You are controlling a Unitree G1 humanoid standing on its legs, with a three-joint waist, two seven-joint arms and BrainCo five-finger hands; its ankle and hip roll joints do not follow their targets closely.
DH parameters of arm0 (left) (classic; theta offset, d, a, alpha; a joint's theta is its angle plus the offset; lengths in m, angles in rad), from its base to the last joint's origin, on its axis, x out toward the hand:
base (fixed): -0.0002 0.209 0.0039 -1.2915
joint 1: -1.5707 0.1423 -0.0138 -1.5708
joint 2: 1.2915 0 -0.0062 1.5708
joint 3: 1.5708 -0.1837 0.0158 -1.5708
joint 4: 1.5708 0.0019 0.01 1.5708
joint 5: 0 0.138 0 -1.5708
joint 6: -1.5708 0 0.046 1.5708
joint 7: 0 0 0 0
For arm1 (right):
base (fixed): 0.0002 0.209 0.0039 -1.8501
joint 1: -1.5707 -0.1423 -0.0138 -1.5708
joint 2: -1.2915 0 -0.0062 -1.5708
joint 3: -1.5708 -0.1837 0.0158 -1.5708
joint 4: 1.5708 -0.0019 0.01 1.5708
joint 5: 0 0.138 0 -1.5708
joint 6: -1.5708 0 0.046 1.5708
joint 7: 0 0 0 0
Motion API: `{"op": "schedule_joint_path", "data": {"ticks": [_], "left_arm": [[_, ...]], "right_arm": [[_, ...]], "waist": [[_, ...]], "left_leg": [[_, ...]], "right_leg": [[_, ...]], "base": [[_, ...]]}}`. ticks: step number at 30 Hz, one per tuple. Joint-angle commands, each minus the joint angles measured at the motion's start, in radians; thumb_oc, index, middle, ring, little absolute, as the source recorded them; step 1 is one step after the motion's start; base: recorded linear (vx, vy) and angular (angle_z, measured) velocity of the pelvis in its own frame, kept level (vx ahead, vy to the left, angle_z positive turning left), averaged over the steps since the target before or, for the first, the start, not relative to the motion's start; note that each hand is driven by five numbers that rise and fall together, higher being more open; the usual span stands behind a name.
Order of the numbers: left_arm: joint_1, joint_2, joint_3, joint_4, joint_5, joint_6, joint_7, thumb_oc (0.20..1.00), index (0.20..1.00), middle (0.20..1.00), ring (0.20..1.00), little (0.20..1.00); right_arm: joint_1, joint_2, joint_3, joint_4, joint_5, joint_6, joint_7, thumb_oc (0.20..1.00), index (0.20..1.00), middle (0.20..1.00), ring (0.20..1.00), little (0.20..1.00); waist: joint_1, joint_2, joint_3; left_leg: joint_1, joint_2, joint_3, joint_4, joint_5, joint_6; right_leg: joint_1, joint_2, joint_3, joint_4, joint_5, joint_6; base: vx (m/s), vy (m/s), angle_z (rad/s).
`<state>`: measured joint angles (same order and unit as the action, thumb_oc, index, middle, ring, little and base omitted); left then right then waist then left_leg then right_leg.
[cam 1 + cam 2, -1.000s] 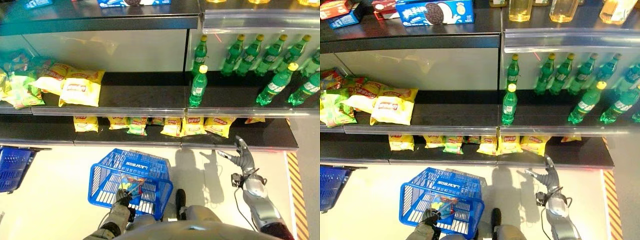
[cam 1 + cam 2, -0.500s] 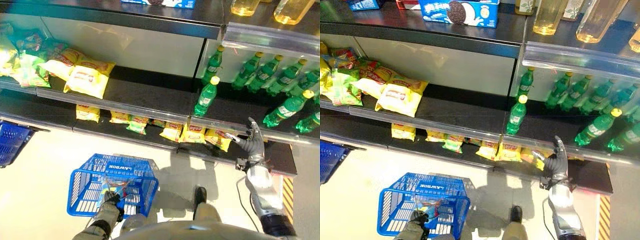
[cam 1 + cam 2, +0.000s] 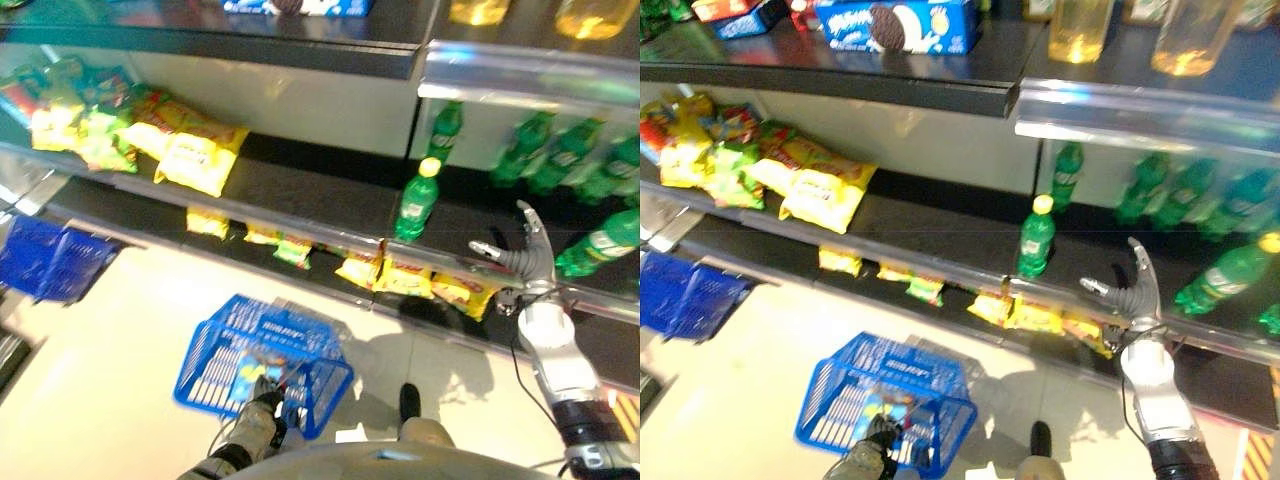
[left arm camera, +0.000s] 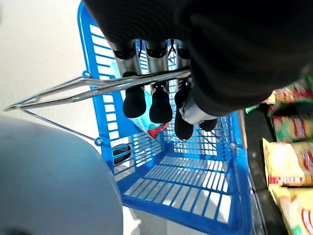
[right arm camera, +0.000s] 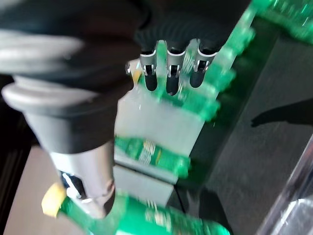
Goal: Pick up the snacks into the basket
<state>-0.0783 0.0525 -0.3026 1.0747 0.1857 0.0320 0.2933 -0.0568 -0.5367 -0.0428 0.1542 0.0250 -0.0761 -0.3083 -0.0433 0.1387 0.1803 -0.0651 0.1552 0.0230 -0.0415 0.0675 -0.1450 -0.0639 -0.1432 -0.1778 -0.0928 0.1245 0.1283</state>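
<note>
a blue basket (image 3: 262, 365) hangs low over the pale floor (image 3: 120, 330) in front of the shelf (image 3: 300, 195). the left hand (image 4: 161, 73) has its fingers (image 4: 133, 100) curled round the basket's wire handle (image 4: 73, 90). a colourful snack packet (image 3: 256, 365) lies inside the basket. yellow snack bags (image 3: 400, 280) lie on the shelf's lowest level, beyond the basket. the right hand (image 3: 525, 255) is raised beside the green bottles (image 3: 415, 205) on the shelf, fingers (image 5: 168, 71) straight and relaxed, holding nothing.
</note>
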Motion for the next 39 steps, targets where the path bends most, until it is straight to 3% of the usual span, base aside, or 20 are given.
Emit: {"op": "schedule_joint_path", "data": {"ticks": [1, 6, 13, 23, 28, 39], "left_arm": [[-0.045, 0.045, 0.021, 0.06, -0.017, 0.016, 0.014, 0.2, 0.2, 0.2, 0.2, 0.2], [-0.063, 0.049, 0.012, 0.046, -0.049, 0.004, -0.006, 0.2, 0.2, 0.2, 0.2, 0.2], [-0.087, 0.042, 0.014, 0.055, -0.056, -0.001, -0.004, 0.2, 0.2, 0.2, 0.2, 0.2], [-0.104, 0.046, -0.026, 0.033, -0.056, -0.004, 0.014, 0.2, 0.2, 0.2, 0.2, 0.2], [-0.094, 0.049, -0.025, 0.023, -0.08, -0.01, 0.023, 0.2, 0.2, 0.2, 0.2, 0.2], [-0.073, 0.041, 0.0, 0.012, -0.102, -0.014, 0.045, 0.2, 0.2, 0.2, 0.2, 0.2]], "right_arm": [[-0.132, -0.018, 0.017, -0.01, 0.051, -0.024, -0.001, 1.0, 1.0, 1.0, 1.0, 1.0], [-0.203, -0.113, 0.108, 0.004, 0.224, -0.039, 0.171, 1.0, 1.0, 1.0, 1.0, 1.0], [-0.176, -0.037, 0.14, -0.075, 0.178, -0.048, 0.201, 1.0, 1.0, 1.0, 1.0, 1.0], [-0.307, 0.085, 0.2, 0.068, 0.187, -0.057, 0.095, 1.0, 1.0, 1.0, 1.0, 1.0], [-0.371, 0.102, 0.205, 0.115, 0.204, -0.059, 0.056, 1.0, 1.0, 1.0, 1.0, 1.0], [-0.283, 0.133, 0.113, 0.001, 0.192, -0.087, -0.021, 1.0, 1.0, 1.0, 1.0, 1.0]], "waist": [[0.028, -0.073, 0.039], [0.038, -0.069, 0.072], [0.038, -0.069, 0.1], [0.053, -0.073, 0.131], [0.065, -0.062, 0.131], [0.054, -0.03, 0.135]], "left_leg": [[0.006, -0.064, 0.004, -0.046, 0.032, 0.017], [-0.04, -0.074, 0.017, -0.046, 0.041, 0.018], [-0.061, -0.085, 0.035, -0.046, 0.032, 0.028], [-0.088, -0.108, 0.042, -0.046, 0.027, 0.041], [-0.097, -0.122, 0.045, -0.046, 0.024, 0.047], [-0.097, -0.152, 0.058, -0.046, 0.015, 0.06]], "right_leg": [[-0.034, 0.001, -0.021, 0.052, -0.045, 0.017], [-0.085, -0.002, -0.011, 0.032, -0.013, 0.021], [-0.114, -0.012, 0.014, 0.018, 0.008, 0.028], [-0.149, -0.031, 0.032, 0.005, 0.038, 0.044], [-0.164, -0.041, 0.044, 0.005, 0.046, 0.049], [-0.177, -0.063, 0.067, 0.005, 0.055, 0.058]], "base": [[-0.08, -0.025, 0.1], [-0.05, 0.011, -0.03], [-0.01, 0.052, -0.01], [-0.04, 0.04, -0.04], [0.0, 0.045, -0.07], [0.01, 0.041, -0.02]]}}
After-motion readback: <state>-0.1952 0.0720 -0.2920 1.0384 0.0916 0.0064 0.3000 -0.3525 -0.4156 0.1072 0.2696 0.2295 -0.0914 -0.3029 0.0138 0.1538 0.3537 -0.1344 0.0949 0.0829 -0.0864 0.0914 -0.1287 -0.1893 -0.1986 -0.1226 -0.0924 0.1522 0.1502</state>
